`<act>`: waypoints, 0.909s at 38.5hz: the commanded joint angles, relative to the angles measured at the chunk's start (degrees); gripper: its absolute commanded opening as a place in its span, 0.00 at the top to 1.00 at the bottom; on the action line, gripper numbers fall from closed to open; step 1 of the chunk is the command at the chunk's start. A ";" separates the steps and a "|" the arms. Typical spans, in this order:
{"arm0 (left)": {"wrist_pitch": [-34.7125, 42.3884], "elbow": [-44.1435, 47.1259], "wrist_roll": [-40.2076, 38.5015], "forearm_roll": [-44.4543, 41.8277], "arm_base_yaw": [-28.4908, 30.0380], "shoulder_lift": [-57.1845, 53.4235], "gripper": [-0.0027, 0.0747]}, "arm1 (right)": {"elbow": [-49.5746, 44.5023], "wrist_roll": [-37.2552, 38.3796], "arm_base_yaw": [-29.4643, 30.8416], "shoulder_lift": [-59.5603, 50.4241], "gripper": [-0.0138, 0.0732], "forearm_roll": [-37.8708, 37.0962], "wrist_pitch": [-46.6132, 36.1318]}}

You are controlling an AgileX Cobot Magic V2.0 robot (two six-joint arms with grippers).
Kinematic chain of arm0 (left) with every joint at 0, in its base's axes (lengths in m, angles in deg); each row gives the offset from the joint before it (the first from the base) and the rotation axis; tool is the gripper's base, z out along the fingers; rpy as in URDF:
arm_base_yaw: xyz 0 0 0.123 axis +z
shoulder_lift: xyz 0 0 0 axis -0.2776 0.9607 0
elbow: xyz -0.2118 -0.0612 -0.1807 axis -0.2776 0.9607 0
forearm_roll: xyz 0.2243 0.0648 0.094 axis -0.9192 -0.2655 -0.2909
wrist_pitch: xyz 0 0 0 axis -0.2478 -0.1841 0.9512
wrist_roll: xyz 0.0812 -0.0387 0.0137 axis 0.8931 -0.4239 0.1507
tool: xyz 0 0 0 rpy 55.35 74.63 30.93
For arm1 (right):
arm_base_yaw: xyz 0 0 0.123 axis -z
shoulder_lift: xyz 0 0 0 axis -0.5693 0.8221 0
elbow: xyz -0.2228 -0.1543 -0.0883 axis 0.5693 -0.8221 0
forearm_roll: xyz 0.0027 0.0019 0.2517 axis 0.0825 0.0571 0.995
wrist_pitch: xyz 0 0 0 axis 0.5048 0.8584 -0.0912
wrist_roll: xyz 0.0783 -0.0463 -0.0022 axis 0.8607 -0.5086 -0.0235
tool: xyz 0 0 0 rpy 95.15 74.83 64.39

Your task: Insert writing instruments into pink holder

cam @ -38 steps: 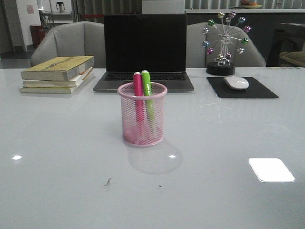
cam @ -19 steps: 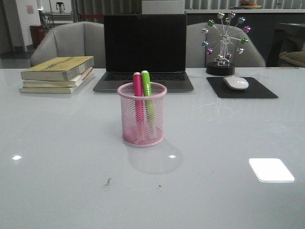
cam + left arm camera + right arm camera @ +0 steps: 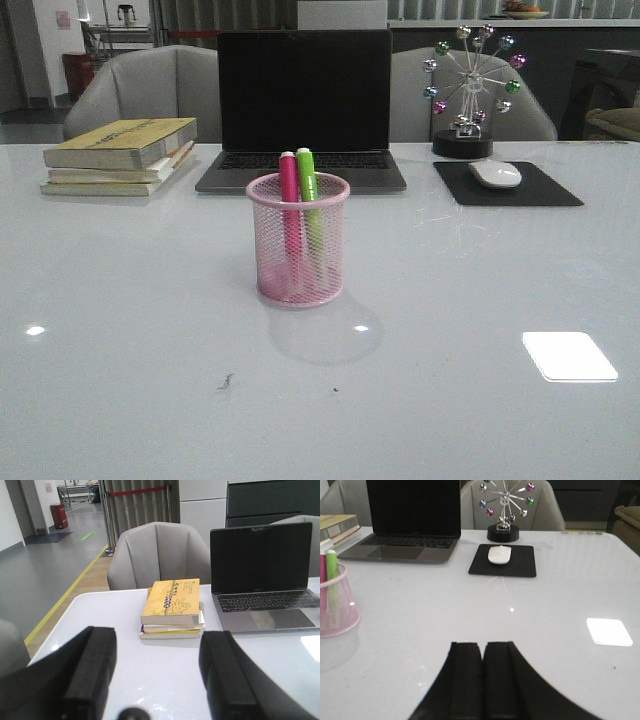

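The pink wire-mesh holder (image 3: 298,240) stands upright at the middle of the white table. Inside it stand the hot pink marker (image 3: 290,200) and the green marker (image 3: 308,195), side by side, caps above the rim. The right wrist view shows the holder (image 3: 337,605) with the green marker (image 3: 333,582) off to one side, far from my right gripper (image 3: 482,647), which is shut and empty. My left gripper (image 3: 157,645) is open with nothing between its fingers, over bare table short of the books. Neither gripper shows in the front view.
A stack of books (image 3: 122,155) lies at the back left. An open laptop (image 3: 303,110) sits behind the holder. A white mouse (image 3: 495,174) rests on a black pad (image 3: 508,185) at the back right, beside a ferris-wheel ornament (image 3: 468,90).
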 commanded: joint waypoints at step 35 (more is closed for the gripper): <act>4.21 -1.59 -0.07 0.27 0.21 0.00 0.40 | -6.50 0.06 -0.16 -1.23 0.77 -0.68 -12.38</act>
